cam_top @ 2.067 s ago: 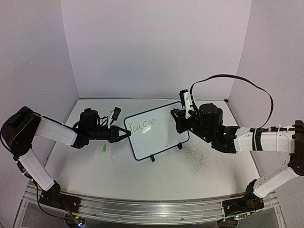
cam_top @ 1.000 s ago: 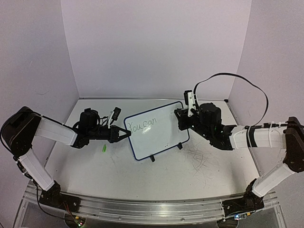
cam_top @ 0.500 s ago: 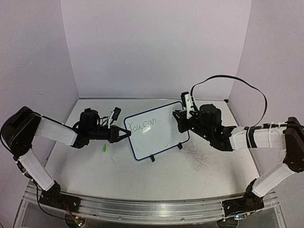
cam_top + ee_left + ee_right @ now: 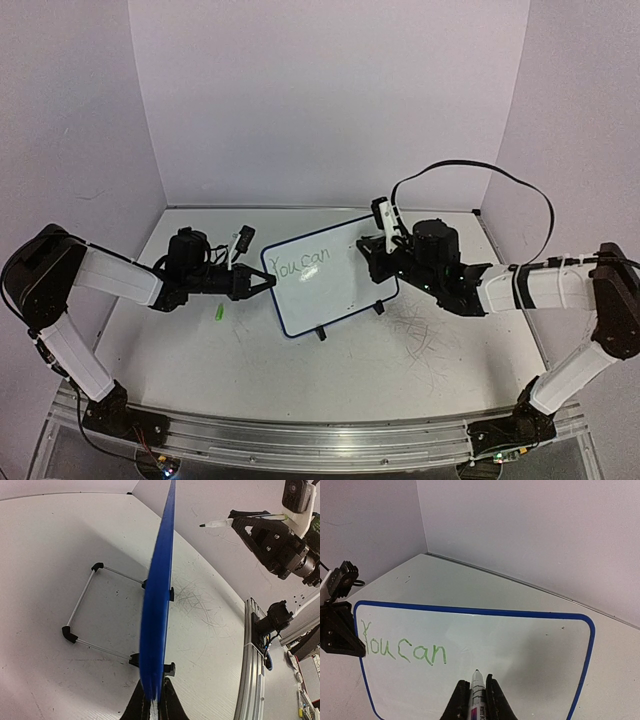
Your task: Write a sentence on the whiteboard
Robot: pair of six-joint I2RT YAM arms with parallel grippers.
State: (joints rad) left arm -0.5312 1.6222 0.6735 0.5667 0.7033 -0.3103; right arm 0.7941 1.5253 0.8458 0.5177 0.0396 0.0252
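Right jaws: right gripper (image 4: 478,680) pinches a marker (image 4: 478,696), tip aimed at the whiteboard (image 4: 535,645) but apart from it.
Left jaws: left gripper (image 4: 154,700) clamped on the whiteboard's left edge, steadying it.
Done: the sentence (image 4: 404,650) reads "You can", 2 green words at the whiteboard's upper left.
Left: probably the remaining words; the space below is blank.
Containers: none in view.

The whiteboard (image 4: 520,645) carries green handwriting (image 4: 402,651) reading "You can", toward its left edge. Print on the marker (image 4: 478,692) barrel is too small to read.
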